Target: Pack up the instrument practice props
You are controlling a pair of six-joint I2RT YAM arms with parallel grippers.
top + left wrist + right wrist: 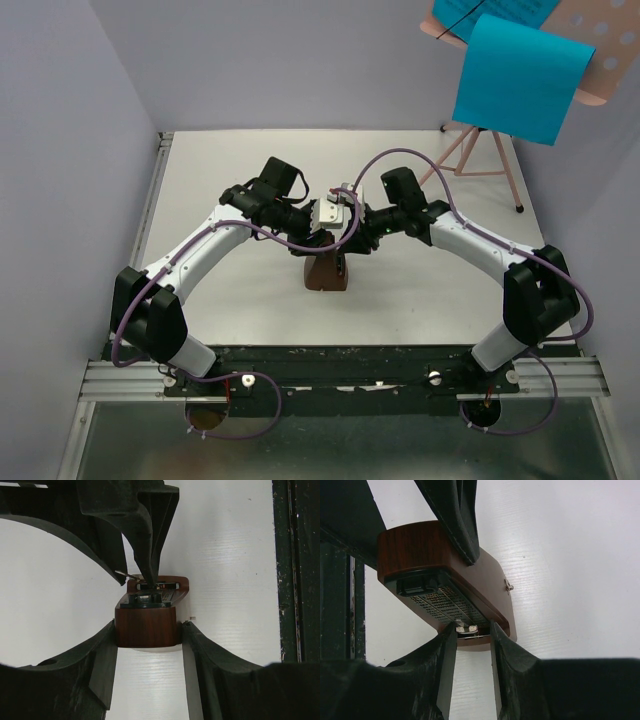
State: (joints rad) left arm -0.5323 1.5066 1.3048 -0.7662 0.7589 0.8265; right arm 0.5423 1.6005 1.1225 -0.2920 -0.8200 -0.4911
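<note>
The dark-brown wedge-shaped block (325, 272) is held at the middle of the desk (430, 290), its sides clamped by the partly open left end effector (149, 630). The small silver weight (465, 627) on its face is closely flanked by the right end effector (472, 630); a grip cannot be confirmed.

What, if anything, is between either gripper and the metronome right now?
Nothing visible stands between them. The left gripper has its fingers against both sides of the metronome at its wooden body. The right gripper has its fingers either side of the small metal piece on the metronome's face. Whether they pinch it is unclear.
</note>
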